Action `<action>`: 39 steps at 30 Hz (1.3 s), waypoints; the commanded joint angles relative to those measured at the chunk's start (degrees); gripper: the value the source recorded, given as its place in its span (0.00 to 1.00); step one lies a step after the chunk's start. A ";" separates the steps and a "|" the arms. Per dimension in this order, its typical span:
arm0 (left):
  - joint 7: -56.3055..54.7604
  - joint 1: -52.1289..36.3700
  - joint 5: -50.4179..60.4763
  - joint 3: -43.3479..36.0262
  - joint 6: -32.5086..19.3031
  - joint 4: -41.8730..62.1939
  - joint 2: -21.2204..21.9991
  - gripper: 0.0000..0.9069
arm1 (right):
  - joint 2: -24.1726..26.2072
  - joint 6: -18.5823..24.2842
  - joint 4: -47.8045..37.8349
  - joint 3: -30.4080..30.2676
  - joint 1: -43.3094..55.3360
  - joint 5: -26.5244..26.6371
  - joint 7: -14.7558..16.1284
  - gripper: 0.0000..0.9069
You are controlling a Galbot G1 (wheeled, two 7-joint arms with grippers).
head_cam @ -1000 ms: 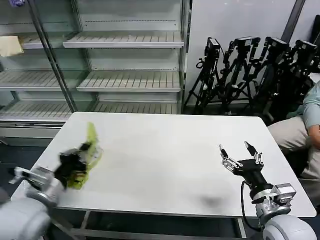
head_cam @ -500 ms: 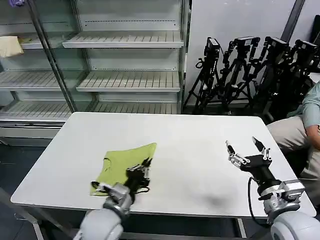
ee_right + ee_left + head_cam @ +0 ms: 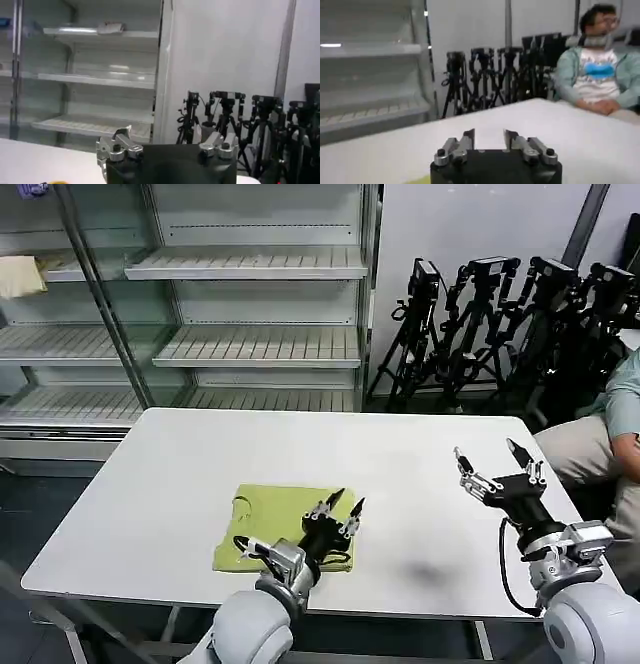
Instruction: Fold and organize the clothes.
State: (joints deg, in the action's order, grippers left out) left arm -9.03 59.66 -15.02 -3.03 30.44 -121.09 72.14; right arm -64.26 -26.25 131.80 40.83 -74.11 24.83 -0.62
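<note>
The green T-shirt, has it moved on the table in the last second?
Yes. The T-shirt went from the table's left edge toward its middle, now lying flat under the open left gripper.

White table (image 3: pixel 420 474), metal shelving (image 3: pixel 250 344), tripods (image 3: pixel 500 324) by wall.

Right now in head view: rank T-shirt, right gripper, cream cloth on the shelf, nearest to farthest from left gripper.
1. Lime T-shirt: directly beneath the left gripper, near table edge.
2. Right gripper: across the table, on the robot's right, open.
3. Pale cream cloth: upper shelf of the rack, far back on the left.
</note>
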 commanded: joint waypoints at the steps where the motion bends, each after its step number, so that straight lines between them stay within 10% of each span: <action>1: 3.47 -1.66 -3.61 13.39 -7.83 0.40 -7.05 1.00 | 0.25 0.63 -2.65 -1.71 2.44 0.33 0.69 1.00; 10: 13.78 5.51 3.76 37.92 -27.03 13.33 -15.14 1.00 | -1.64 4.88 -9.47 -5.99 4.12 -4.63 0.19 1.00; 39: 16.48 7.26 5.27 42.41 -26.19 9.63 -9.75 1.00 | 0.87 10.44 -12.13 -13.56 5.66 -14.01 -2.69 1.00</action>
State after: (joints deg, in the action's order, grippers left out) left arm 6.08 66.37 -10.59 37.04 3.23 -110.36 62.17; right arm -64.63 -17.57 121.52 29.87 -69.47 12.23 -1.88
